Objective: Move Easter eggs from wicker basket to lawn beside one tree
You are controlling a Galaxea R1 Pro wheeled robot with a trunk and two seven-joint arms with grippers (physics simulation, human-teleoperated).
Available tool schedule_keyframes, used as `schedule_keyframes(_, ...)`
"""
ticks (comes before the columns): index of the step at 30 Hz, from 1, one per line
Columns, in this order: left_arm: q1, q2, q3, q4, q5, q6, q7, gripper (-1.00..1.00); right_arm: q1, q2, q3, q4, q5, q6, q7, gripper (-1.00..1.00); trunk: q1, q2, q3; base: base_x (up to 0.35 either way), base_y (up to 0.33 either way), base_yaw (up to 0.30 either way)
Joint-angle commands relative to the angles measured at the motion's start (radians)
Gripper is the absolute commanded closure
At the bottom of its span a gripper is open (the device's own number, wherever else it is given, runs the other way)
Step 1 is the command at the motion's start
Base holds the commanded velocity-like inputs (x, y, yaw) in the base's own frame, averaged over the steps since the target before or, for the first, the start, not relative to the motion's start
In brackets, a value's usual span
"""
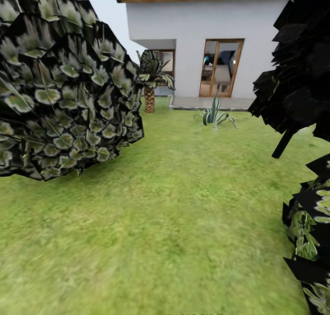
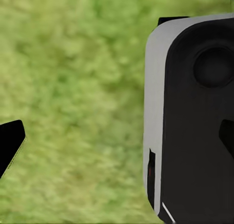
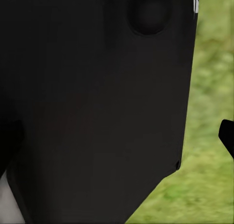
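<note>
Rolled over lawn between bushes; risked snagging near right foliage. Both jaws were open.

The mottled green grass lawn looks matt and rough; the white house wall smooth, its door frames brown wood.

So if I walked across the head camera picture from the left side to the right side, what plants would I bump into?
Big leafy bush → little palm by the house → spiky green plant on the lawn → dark, almost black tree.
</note>
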Motion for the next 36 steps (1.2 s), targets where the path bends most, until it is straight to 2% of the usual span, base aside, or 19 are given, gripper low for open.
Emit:
schedule_keyframes(1,0.0,0.001,-0.001,0.001,0.0,-0.004,0.001,-1.0,0.0,0.0,-0.002,-0.004,0.0,-0.002,0.001,-1.0,0.0,0.0,-0.001,0.0,0.0,-0.26)
schedule_keyframes(11,0.0,0.003,-0.002,0.001,0.0,-0.004,0.001,-1.0,0.0,0.002,-0.001,-0.005,0.0,-0.057,0.001,-1.0,0.0,0.0,-0.009,0.0,0.0,-0.26)
schedule_keyframes(36,0.0,0.003,-0.005,0.001,-0.002,-0.007,0.001,-1.0,0.001,0.003,0.001,-0.005,0.0,-0.064,0.001,-1.0,0.0,0.0,-0.025,-0.018,0.0,-0.266)
